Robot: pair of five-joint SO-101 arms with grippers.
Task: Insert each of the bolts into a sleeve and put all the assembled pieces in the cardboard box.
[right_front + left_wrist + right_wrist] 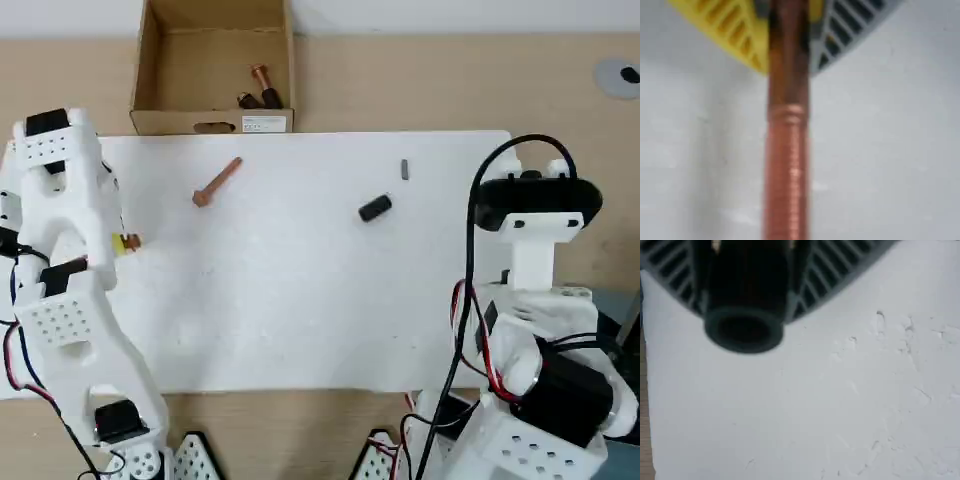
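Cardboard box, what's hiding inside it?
In the cardboard box a copper bolt pokes out of a dark sleeve, with another dark piece beside it. Whether that piece holds a bolt is hidden.

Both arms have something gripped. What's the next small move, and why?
The left gripper is shut on a copper bolt, the right gripper on a black sleeve whose open end is free. In the high view the arms sit at opposite sides of the white mat. I'd probably bring the right gripper toward the left, sleeve opening facing the bolt's tip, before trying insertion.
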